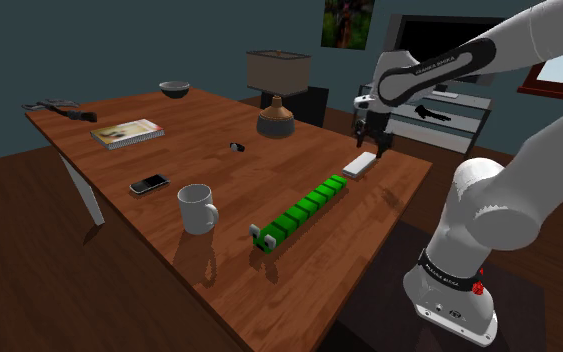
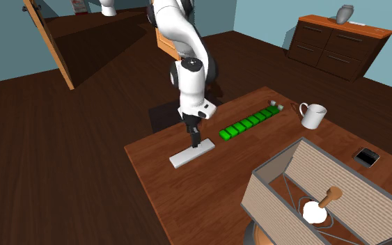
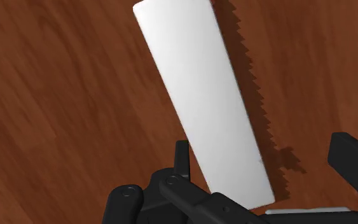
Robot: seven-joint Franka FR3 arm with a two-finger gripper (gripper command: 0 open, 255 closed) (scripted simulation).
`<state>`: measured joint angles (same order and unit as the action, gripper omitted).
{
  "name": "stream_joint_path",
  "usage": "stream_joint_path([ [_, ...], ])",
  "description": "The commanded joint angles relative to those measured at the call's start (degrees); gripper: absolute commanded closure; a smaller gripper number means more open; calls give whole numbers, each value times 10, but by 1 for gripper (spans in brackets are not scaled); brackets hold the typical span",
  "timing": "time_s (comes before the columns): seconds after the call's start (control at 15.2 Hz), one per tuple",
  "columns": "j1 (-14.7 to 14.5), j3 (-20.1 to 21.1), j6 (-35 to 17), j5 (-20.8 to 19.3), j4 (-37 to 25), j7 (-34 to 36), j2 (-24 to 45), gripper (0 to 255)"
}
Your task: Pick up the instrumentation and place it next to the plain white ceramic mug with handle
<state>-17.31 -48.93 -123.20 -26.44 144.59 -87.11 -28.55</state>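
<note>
The instrumentation is a flat white bar [image 1: 360, 162] lying on the wooden table [image 1: 119, 160] near the edge closest to the stand, just beyond one end of a green segmented strip [image 1: 307, 207]. My gripper [image 1: 371, 148] hangs low over the bar [image 2: 191, 153], open. In the wrist view the bar's [image 3: 203, 95] near end lies between the fingers: one fingertip [image 3: 182, 156] is close beside it, the other stands well apart, and neither clasps it. The white mug with handle [image 1: 197, 208] stands upright past the strip's other end [image 2: 312, 115].
A table lamp [image 1: 276, 95] stands at the table's far side, well clear of the gripper. A phone [image 1: 149, 184], a book [image 1: 127, 132], a dark bowl [image 1: 174, 89] and a small dark item [image 1: 235, 147] lie further along. Bare wood surrounds the mug.
</note>
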Motion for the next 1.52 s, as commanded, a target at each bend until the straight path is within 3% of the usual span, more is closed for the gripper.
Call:
stream_joint_path([
  [0.0, -47, -60, -40, 22, -18, -85, 48, 0],
  [0.07, -64, -79, -51, 33, -24, -109, 63, 0],
  [0.59, -100, -131, -127, 61, 0, -134, 120, 0],
  [1.06, -100, -131, -127, 61, 0, -134, 120, 0],
  [1.12, -100, -131, -127, 61, 0, -134, 120, 255],
  [1.45, -101, -131, -127, 61, 0, -134, 120, 255],
])
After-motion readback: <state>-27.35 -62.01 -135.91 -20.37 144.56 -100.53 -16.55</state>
